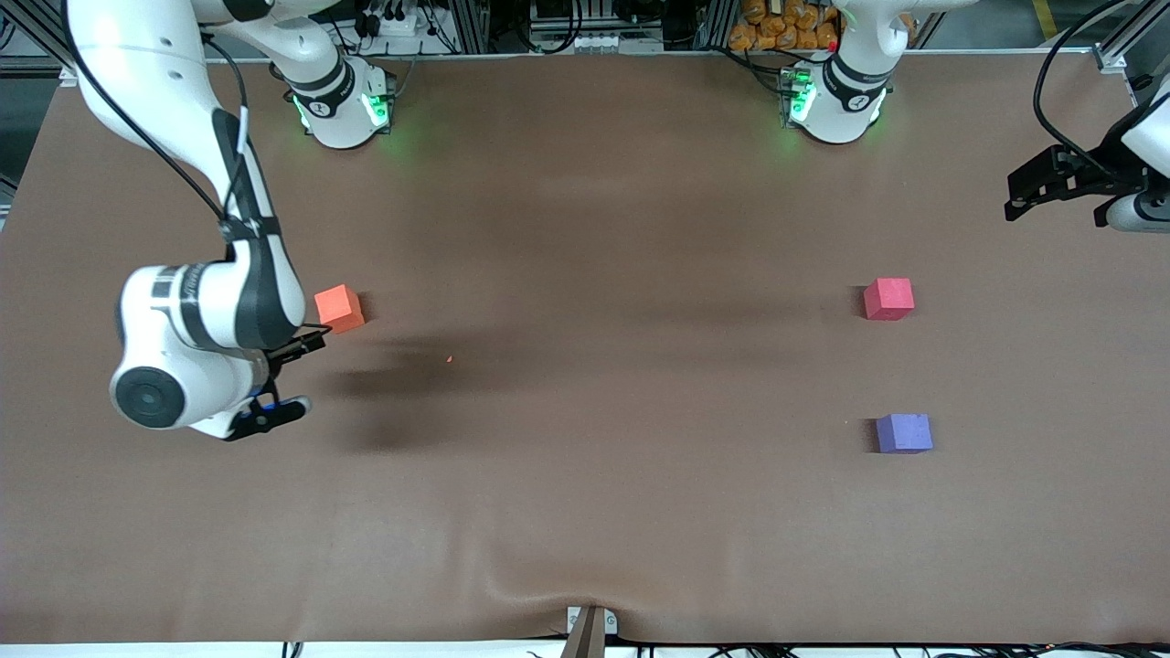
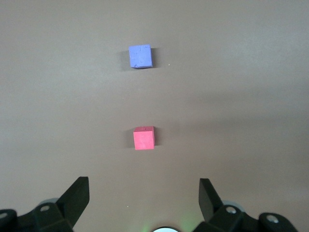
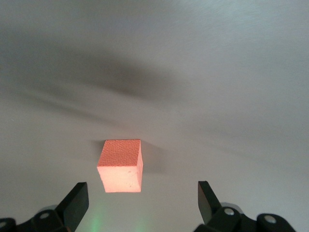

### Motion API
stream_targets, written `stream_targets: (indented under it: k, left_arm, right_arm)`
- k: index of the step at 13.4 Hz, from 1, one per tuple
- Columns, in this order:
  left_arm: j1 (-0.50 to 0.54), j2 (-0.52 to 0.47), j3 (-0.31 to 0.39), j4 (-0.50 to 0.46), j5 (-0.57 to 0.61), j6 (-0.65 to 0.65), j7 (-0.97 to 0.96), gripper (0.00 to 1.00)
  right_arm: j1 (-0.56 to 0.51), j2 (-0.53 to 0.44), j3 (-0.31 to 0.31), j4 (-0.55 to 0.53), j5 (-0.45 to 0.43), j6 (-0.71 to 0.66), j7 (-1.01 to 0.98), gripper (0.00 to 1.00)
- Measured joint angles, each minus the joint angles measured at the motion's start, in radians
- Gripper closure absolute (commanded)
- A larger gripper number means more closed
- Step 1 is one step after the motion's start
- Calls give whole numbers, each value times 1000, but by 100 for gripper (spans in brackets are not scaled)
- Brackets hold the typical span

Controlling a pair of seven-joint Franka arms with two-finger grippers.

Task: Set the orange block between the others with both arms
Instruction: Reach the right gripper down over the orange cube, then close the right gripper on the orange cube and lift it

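We see orange block [image 1: 339,308] on bench [image 1: 585,512] near right arm's end, untouched. Right gripper [image 1: 279,379] hovers beside it, jaws wide for pickup. Left gripper [image 1: 1037,187] waits wide near red-pink cube [image 1: 888,299] and purple-blue cube [image 1: 904,433], gap between them free.

Orange block [image 1: 339,309] beside right gripper [image 1: 285,376], seemingly untouched; left arm waits.

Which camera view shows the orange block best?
The right wrist view: the orange block appears large, ahead of the open right pincer. The front view shows it small beside the right arm. The left wrist view does not show it.
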Motion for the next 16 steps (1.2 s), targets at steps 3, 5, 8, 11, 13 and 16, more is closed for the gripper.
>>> stream_targets:
  k: [3, 5, 8, 11, 13, 16]
  left_arm:
    - [0, 0, 0, 1, 0, 0, 0, 0]
    - [1, 0, 2, 1, 0, 0, 0, 0]
    - [1, 0, 4, 1, 0, 0, 0, 0]
    - [1, 0, 4, 1, 0, 0, 0, 0]
    - [1, 0, 4, 1, 0, 0, 0, 0]
    - [4, 0, 5, 0, 0, 0, 0, 0]
  right_arm:
    - [0, 12, -1, -33, 19, 3, -46, 0]
    - [0, 14, 0, -53, 29, 3, -54, 0]
    - [1, 18, 1, -90, 66, 3, -56, 0]
    - [1, 31, 1, -114, 80, 2, -56, 0]
    - [1, 42, 1, -129, 83, 2, -56, 0]
    - [1, 54, 1, -143, 84, 3, -56, 0]
